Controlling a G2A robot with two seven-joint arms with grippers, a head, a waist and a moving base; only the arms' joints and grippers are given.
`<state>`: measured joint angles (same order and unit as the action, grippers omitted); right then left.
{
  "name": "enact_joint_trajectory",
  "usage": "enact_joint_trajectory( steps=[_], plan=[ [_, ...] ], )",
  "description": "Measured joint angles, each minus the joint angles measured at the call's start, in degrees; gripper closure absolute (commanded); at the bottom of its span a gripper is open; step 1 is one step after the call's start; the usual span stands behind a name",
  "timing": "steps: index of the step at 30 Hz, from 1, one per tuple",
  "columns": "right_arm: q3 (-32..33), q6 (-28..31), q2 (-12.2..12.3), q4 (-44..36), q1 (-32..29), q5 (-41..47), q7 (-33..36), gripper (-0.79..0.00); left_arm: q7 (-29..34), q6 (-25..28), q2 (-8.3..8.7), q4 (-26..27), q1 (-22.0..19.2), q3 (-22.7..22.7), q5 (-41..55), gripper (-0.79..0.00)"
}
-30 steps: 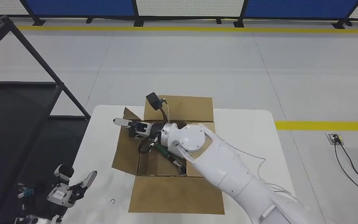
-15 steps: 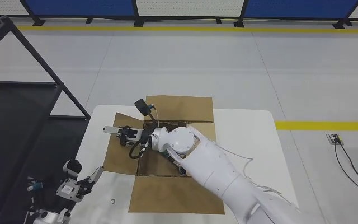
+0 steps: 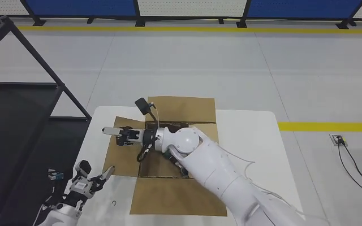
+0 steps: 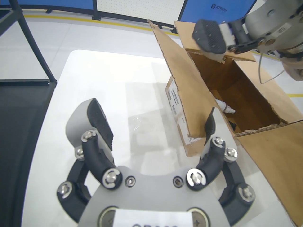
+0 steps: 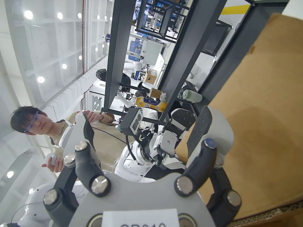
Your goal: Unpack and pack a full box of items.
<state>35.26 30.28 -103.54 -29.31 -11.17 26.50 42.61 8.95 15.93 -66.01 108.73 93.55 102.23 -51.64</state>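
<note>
Brown cardboard box [image 3: 181, 108] open on white table [image 3: 254, 130], small white item [image 4: 226, 107] inside. Right claw [image 3: 110, 131] spread, empty, over left flap [image 3: 125, 158]. Left claw [image 3: 97, 172] spread, near table's left edge. Likely flap-clearing: press flap outward flat, avoid shoving box, then reach inside.

Bright, even light from ceiling lamps [image 5: 28, 14], soft glare on the table [image 4: 94, 76], edges bowed.
</note>
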Motion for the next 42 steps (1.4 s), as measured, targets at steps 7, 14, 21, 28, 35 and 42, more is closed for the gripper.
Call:
enact_joint_trajectory(
  steps=[7, 14, 21, 28, 35, 42],
  plan=[
    [4.8, 6.2, 2.7, -1.8, -1.5, -1.9, -1.1, -0.785, 1.6, -2.1, -0.07, -3.2, -1.3, -2.2, -3.0, -0.785],
    [10.7, 7.8, 6.5, -8.7, -6.0, -5.0, -1.7, -0.785, 2.2, -4.1, -0.24, -6.4, -3.4, -5.3, -6.2, -0.785],
    [17.4, 4.3, 10.6, -21.0, -13.4, -9.4, -0.8, -0.785, 2.3, -4.7, -0.30, -7.3, -4.4, -6.2, -7.0, -0.785],
    [22.3, -1.3, 13.1, -31.6, -19.6, -13.2, 0.4, -0.785, 1.5, -5.0, -0.26, -3.7, -3.1, -3.9, -4.9, -0.785],
    [25.5, -4.5, 14.7, -37.5, -23.0, -15.6, 2.9, -0.785, -0.9, -6.1, -0.31, 3.2, 0.5, -1.4, -5.3, -0.785],
    [29.7, -6.9, 16.6, -43.1, -26.8, -17.9, 6.4, -0.785, -3.9, -8.2, -0.60, 10.9, 4.4, 0.6, -5.7, -0.785]
  ],
)
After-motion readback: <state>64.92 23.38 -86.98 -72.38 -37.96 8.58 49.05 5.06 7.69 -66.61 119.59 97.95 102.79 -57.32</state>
